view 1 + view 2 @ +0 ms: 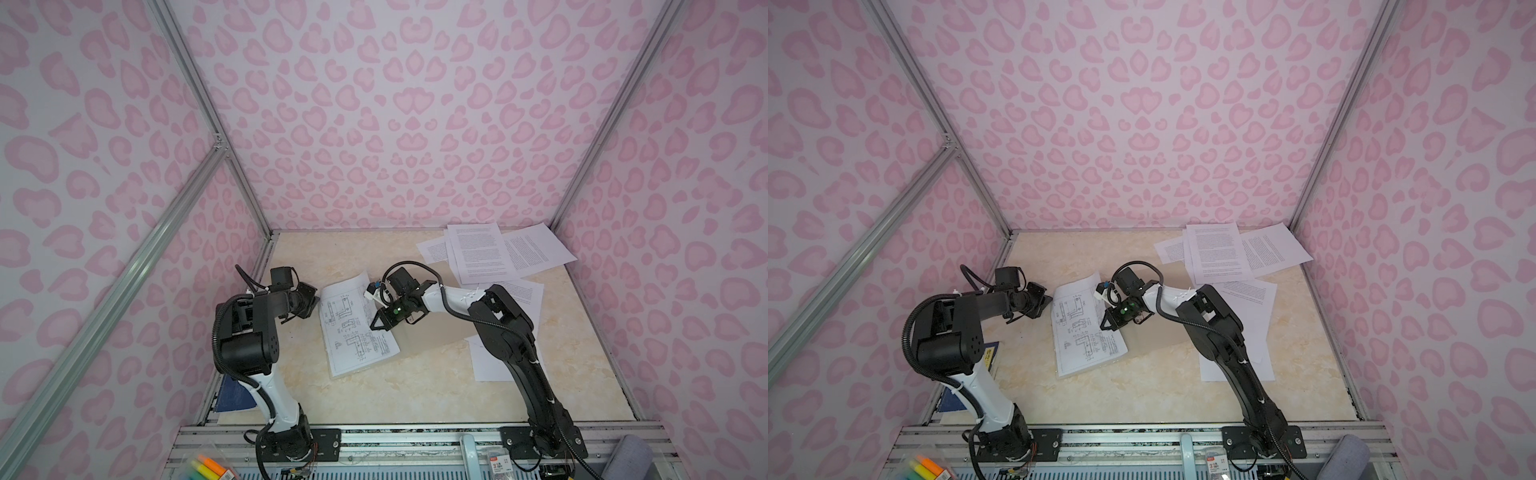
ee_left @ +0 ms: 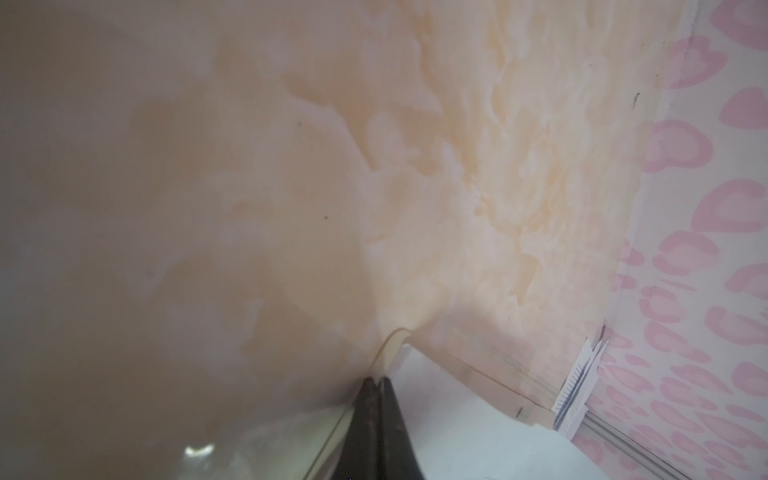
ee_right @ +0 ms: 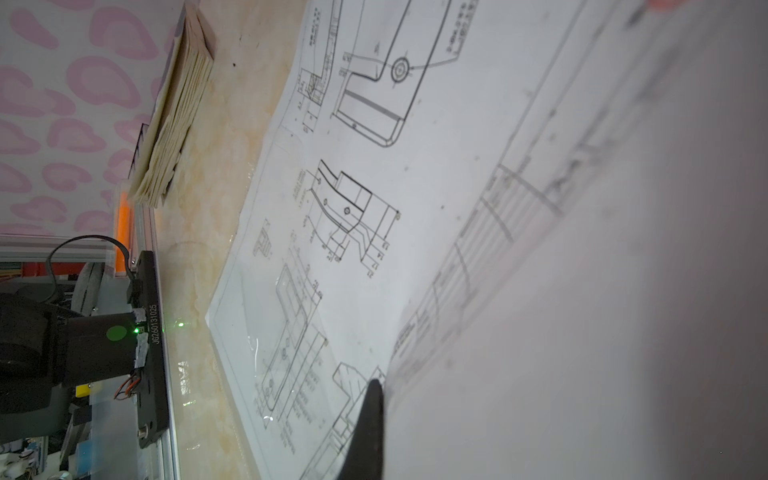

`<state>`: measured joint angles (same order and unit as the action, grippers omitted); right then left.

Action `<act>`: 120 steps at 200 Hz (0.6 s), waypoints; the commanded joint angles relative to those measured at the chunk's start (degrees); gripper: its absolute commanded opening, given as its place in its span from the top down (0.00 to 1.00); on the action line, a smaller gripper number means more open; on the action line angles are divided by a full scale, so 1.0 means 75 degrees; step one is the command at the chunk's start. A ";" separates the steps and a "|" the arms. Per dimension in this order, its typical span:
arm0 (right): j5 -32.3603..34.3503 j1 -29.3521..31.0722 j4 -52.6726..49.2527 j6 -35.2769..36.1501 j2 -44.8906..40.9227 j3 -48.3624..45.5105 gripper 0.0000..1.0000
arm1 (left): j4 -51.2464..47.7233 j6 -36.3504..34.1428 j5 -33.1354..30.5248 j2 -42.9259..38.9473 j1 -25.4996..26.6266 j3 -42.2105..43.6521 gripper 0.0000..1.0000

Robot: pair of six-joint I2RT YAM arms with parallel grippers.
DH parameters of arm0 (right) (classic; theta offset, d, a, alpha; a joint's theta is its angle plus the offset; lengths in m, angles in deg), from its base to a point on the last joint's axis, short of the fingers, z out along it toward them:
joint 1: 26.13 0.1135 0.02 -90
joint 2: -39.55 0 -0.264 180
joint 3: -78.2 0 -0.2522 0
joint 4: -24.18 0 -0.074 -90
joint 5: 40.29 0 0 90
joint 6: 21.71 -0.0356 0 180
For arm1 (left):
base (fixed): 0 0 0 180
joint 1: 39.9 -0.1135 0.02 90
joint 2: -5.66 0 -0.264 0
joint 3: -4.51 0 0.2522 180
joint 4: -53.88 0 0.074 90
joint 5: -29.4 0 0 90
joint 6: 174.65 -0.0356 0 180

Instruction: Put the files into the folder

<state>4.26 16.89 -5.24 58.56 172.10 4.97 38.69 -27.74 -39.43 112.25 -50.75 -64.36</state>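
Note:
In both top views the folder (image 1: pixel 434 332) (image 1: pixel 1158 337) lies mid-table, grey-beige, with the drawing sheet (image 1: pixel 353 332) (image 1: pixel 1084 332) on its left part. My left gripper (image 1: pixel 316 305) (image 2: pixel 380 380) is at the folder's left edge. Its jaws are pressed together on the rim of a thin see-through leaf (image 2: pixel 386 353), with white paper (image 2: pixel 457 424) beside it. My right gripper (image 1: pixel 372 326) (image 3: pixel 376 384) is shut on the right edge of the drawing sheet (image 3: pixel 374 187), which lifts toward the camera there. More files (image 1: pixel 482 253) lie fanned at the back right, and others (image 1: pixel 490 361) lie under the right arm.
A dark blue book (image 1: pixel 232 395) lies at the front left beside the left arm's base. A box of highlighters (image 1: pixel 208 465) stands below the front rail. Pink patterned walls (image 1: pixel 374 124) close in three sides. The marble tabletop (image 1: pixel 415 395) shows in front of the folder.

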 commanded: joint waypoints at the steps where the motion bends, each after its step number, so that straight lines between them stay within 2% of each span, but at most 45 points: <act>1: -0.0060 0.0018 0.0585 -0.0510 -0.0075 -0.0227 0.95 | -0.1006 0.0055 -0.0535 0.0018 0.0000 0.0102 0.97; 62: 0.0249 -0.0156 0.1702 -0.1444 -0.0805 -0.1499 0.76 | -0.1159 -0.0012 -0.0347 -0.0200 -0.0018 -0.0191 0.93; 72: 0.0383 -0.0158 0.1939 -0.1675 -0.0903 -0.1731 0.73 | -0.1207 -0.0026 -0.0311 -0.0225 -0.0016 -0.0261 0.91; 88: 0.0524 -0.0154 0.2406 -0.2071 -0.1048 -0.2109 0.61 | -0.1198 -0.0047 -0.0145 -0.0231 -0.0019 -0.0346 0.83; 102: 0.0705 -0.0169 0.2426 -0.2185 -0.1085 -0.2190 0.59 | -0.1195 -0.0081 0.0011 -0.0240 -0.0030 -0.0436 0.78; 120: 0.1159 -0.0187 0.2260 -0.2234 -0.1238 -0.2264 0.52 | -0.1229 -0.0130 0.0213 -0.0296 -0.0030 -0.0563 0.72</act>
<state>6.77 15.69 11.32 44.09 163.67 -11.10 31.63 -27.81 -39.83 111.13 -50.93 -67.25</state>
